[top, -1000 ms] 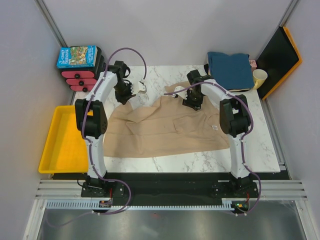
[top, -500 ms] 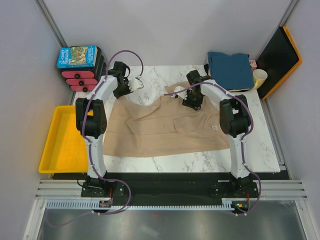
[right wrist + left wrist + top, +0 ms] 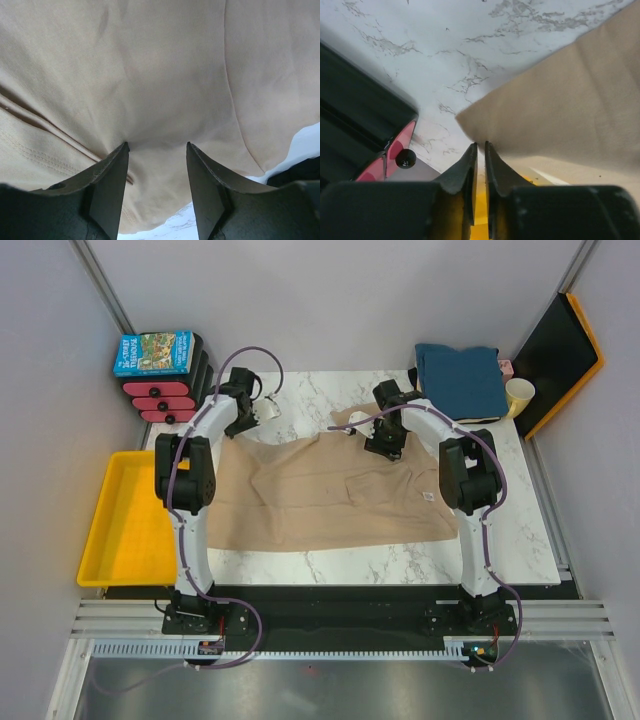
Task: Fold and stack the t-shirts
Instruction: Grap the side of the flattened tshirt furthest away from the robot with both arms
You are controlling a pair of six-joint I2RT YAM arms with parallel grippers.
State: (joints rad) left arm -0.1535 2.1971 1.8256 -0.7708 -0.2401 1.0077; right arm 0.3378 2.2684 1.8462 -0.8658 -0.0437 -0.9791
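1. Bare marble table [image 3: 310, 390] beyond the tan shirt [image 3: 330, 500] leaves passage at the far middle.
2. Blue box [image 3: 155, 352] on a black-and-red stack [image 3: 160, 392] blocks the far left corner.
3. Yellow tray [image 3: 105, 540] lines the left edge.
4. Teal shirt [image 3: 460, 378], cup [image 3: 520, 394] and leaning black board [image 3: 558, 355] crowd the far right corner.

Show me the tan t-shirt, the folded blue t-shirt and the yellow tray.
tan t-shirt [image 3: 330, 490], top view, middle of the cloth.
folded blue t-shirt [image 3: 460, 380], top view, its upper face.
yellow tray [image 3: 128, 525], top view, bare floor.
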